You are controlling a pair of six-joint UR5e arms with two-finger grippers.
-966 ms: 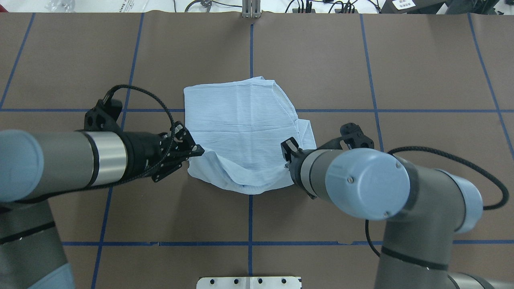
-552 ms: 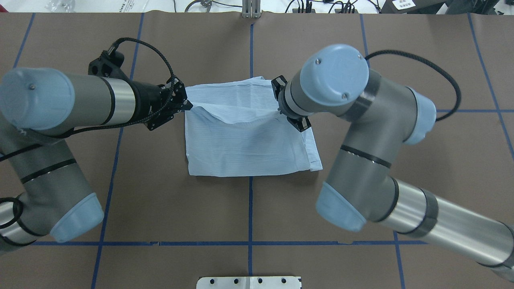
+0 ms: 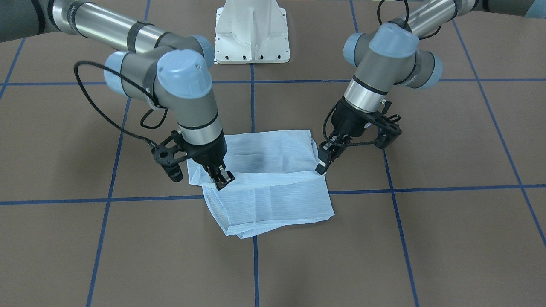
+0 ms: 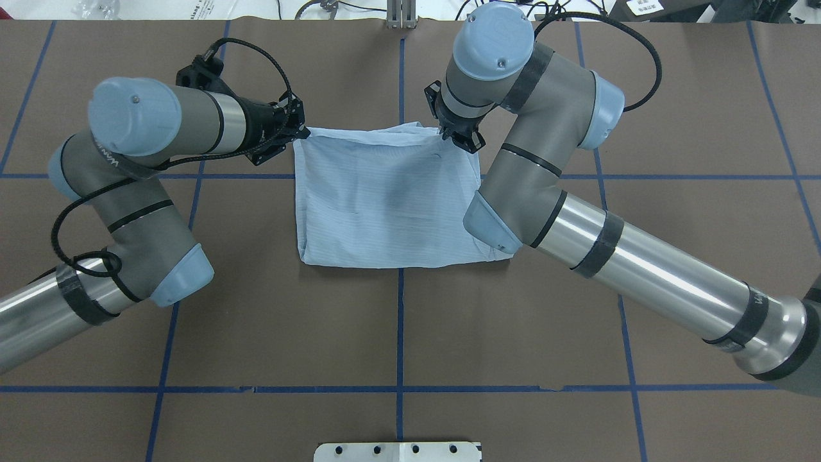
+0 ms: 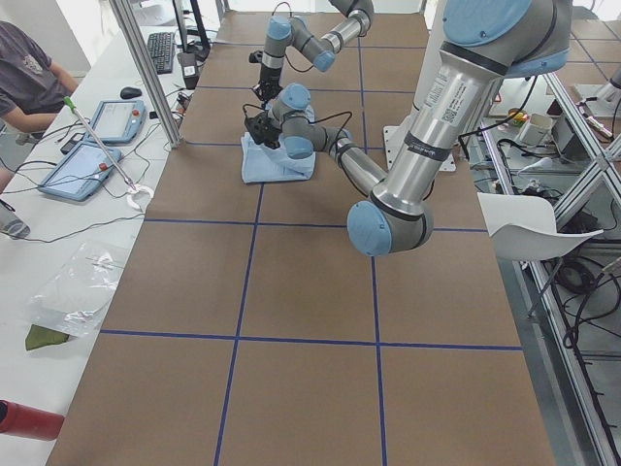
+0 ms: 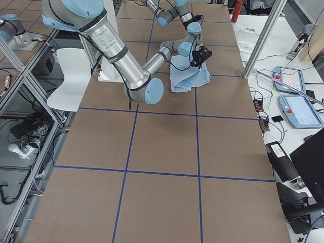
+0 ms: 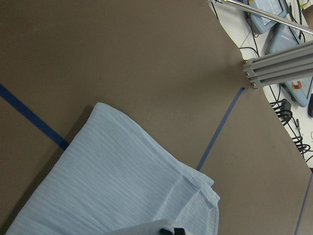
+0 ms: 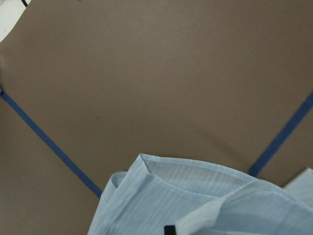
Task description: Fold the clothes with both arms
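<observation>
The light blue shirt (image 4: 385,212) lies folded in the middle of the table, and it also shows in the front view (image 3: 273,204). My left gripper (image 4: 301,133) is shut on one corner of the shirt's top layer, seen at the right in the front view (image 3: 320,168). My right gripper (image 4: 458,136) is shut on the other corner (image 3: 222,180). The top layer is stretched between them, a little above the lower layers, folded over toward the far edge. Both wrist views show fabric (image 7: 122,186) (image 8: 195,205) right at the fingertips.
The brown table is marked by blue tape lines (image 4: 400,333). The white pedestal base (image 3: 251,38) stands at the near edge. An aluminium post (image 4: 401,14) and cables lie past the far edge. A person (image 5: 29,78) and tablets (image 5: 92,146) are beside the table.
Both grippers have carried the shirt's near edge up and across from the robot's side to the far side, folding the top layer over the rest. The arms have stretched forward.
</observation>
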